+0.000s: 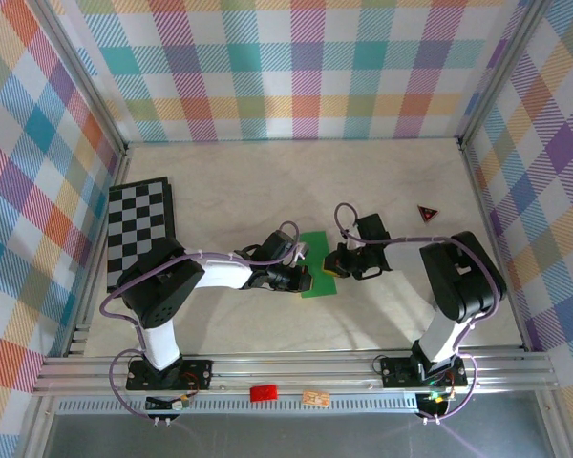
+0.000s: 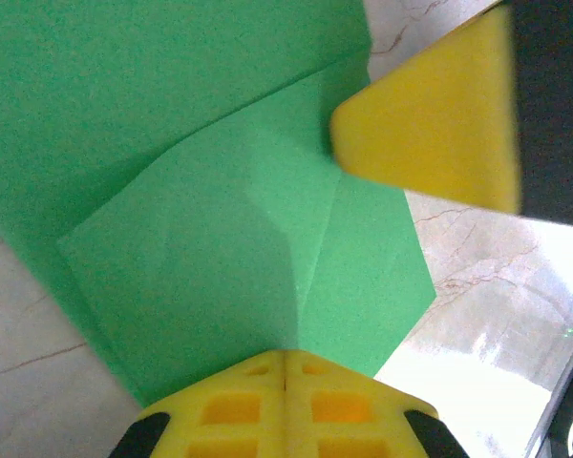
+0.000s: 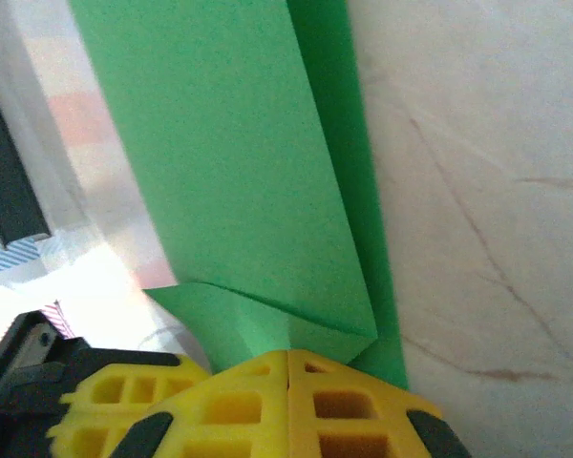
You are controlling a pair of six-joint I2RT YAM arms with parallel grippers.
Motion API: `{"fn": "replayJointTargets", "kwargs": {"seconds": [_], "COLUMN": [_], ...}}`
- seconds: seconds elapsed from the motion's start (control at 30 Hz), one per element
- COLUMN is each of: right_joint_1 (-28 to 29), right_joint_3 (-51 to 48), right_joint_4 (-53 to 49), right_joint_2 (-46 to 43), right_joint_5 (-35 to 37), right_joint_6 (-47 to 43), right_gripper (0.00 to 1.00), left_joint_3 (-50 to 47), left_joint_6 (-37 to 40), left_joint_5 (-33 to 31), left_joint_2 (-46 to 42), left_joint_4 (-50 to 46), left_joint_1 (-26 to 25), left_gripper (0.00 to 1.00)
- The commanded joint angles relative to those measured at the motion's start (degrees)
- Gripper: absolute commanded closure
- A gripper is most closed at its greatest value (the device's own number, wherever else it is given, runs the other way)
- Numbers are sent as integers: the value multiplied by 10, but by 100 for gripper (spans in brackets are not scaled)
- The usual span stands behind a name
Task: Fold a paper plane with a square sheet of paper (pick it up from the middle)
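Two pairs of yellow fingertips sit closest to the lenses, each pair pressed together. The left gripper (image 2: 285, 405) pinches the near edge of the one green paper sheet (image 2: 220, 219) where its creases meet. The right gripper (image 3: 288, 396) is clamped on a folded corner of that same sheet. Seen from above, the partly folded sheet lies mid-table (image 1: 267, 181) between the two arms. One chessboard (image 1: 138, 234) lies left and one red-and-black triangle (image 1: 427, 213) right, both well apart from the paper. One red block (image 1: 264, 392) rests on the front rail.
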Motion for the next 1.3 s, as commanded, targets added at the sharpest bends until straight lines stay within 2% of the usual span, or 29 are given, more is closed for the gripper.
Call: {"fn": "replayJointTargets", "kwargs": {"seconds": [0.0,0.13,0.23,0.33,0.6,0.87,0.97,1.1,1.27], "right_joint_1": [9,37,38,17,-62,-72,-71,-68,-44], "right_joint_3": [-9,-3,-1,5,9,9,-13,-38,-58], "right_joint_4": [27,29,21,-7,21,11,11,-8,-46], "right_joint_2": [-42,-20,5,14,35,-9,-52,-90,-116], "right_joint_5": [-5,-4,12,38,10,-16,-15,-24,-9], "right_joint_6": [6,13,12,-15,-23,-7,4,15,37], "right_gripper": [97,96,97,98,98,95,91,81,65], "left_joint_3": [-18,-16,-13,-15,-12,0,20,58,119], "left_joint_6": [8,8,10,9,8,2,-6,-14,28], "left_joint_5": [-22,-22,-22,-22,-17,-22,-27,-35,-128], "left_joint_2": [28,30,28,26,30,11,-10,-39,-23], "left_joint_4": [-74,-74,-79,-79,-78,-85,-92,-97,-189], "left_joint_1": [-3,-3,-3,-4,-3,-4,-5,-4,-2], "left_gripper": [100,100,100,100,100,100,100,93,90]}}
